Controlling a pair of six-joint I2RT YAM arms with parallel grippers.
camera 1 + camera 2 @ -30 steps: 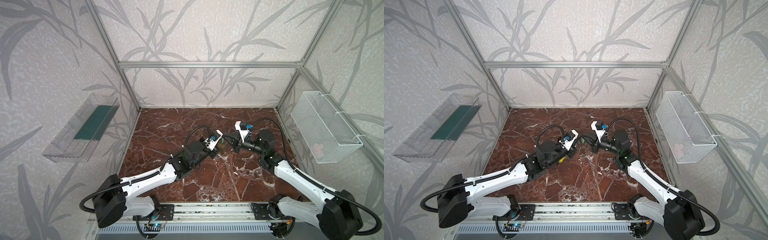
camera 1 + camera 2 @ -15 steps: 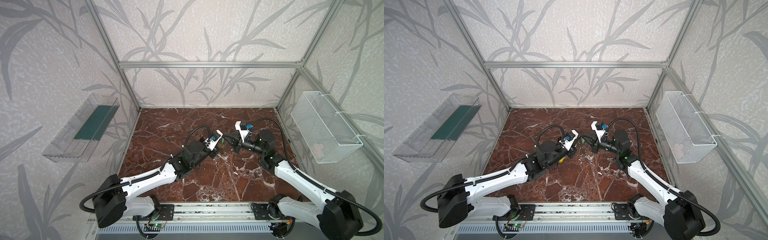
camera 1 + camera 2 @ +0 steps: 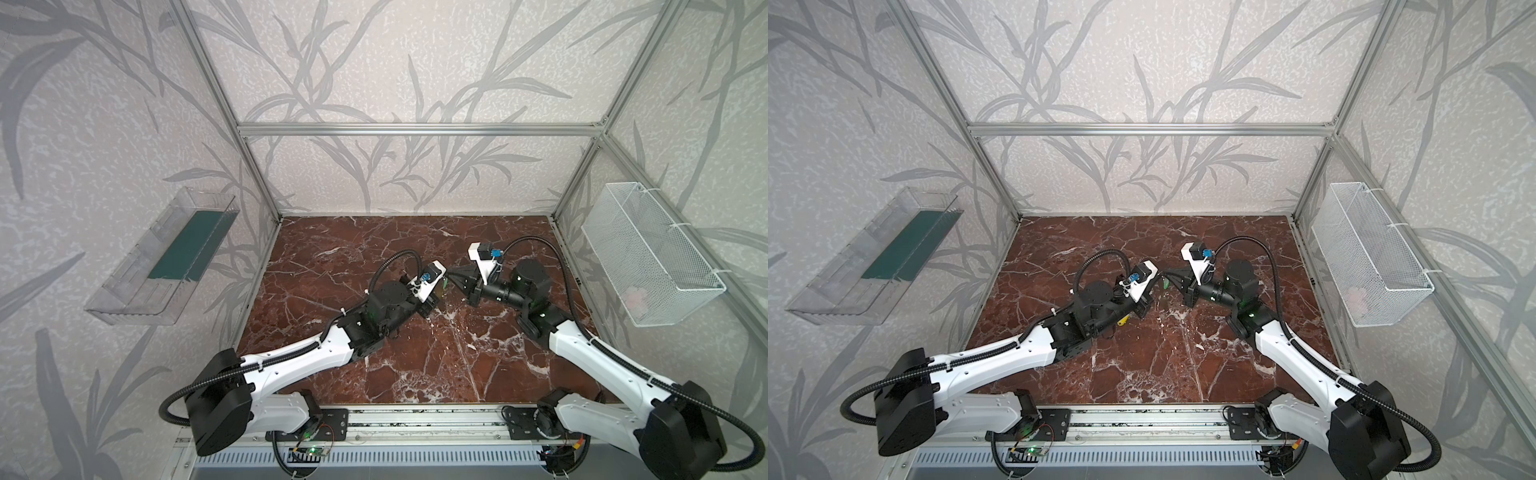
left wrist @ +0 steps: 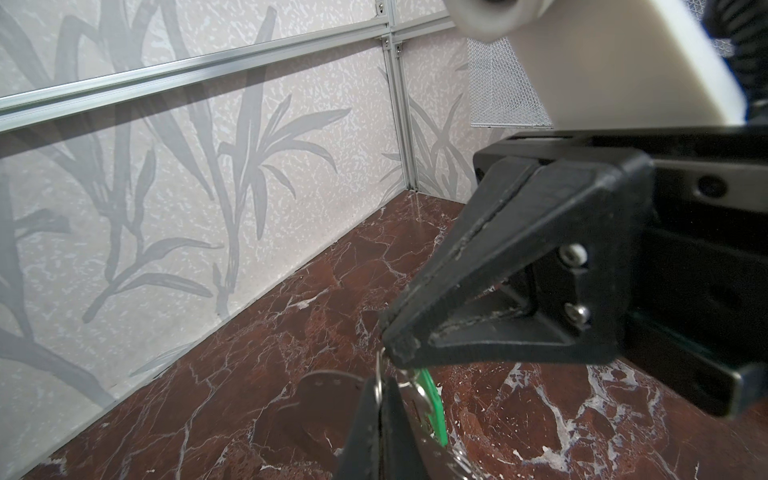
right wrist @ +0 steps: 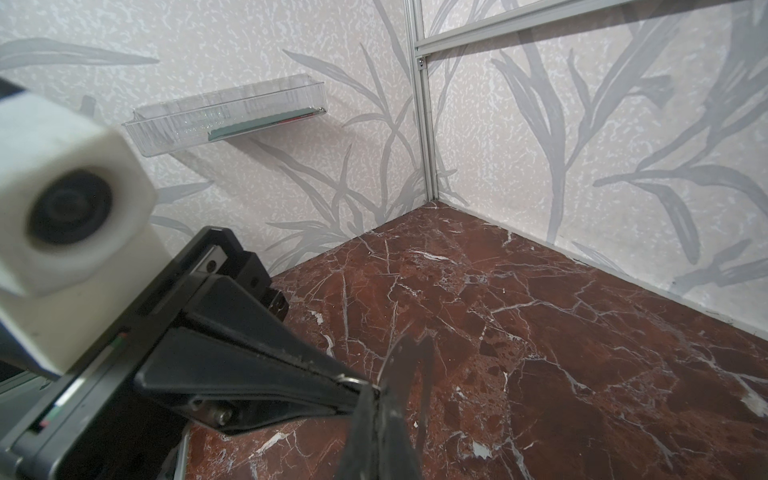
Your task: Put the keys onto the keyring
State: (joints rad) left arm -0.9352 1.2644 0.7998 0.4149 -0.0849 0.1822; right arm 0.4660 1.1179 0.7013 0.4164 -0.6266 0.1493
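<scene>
Left wrist view, nearest first: left fingers (image 4: 362, 432) pressed together, with a thin wire loop (image 4: 377, 384) showing at their tip. Right fingers (image 4: 478, 291) are also together, their tip meeting the left tip.

Green key (image 4: 432, 399) hangs just beside that meeting point, off the table. Keyring (image 4: 322, 384) is the thin wire loop at the fingertips. Which fingers clamp which piece: cannot tell.

Likely reason for the pose: one arm steadies the keyring while the other works the key onto it, tip to tip for fine alignment.

In a top view the meeting point sits near the centre of the table (image 3: 374, 257). Yellow key (image 3: 1122, 322) lies flat at 8 o'clock of it, tucked against the left arm, so probably an awkward pick.

Farther out are a wire basket (image 3: 648, 257) at 3 o'clock and a clear tray (image 3: 162, 257) at 9 o'clock. Both are on the walls and neither is in the way.
</scene>
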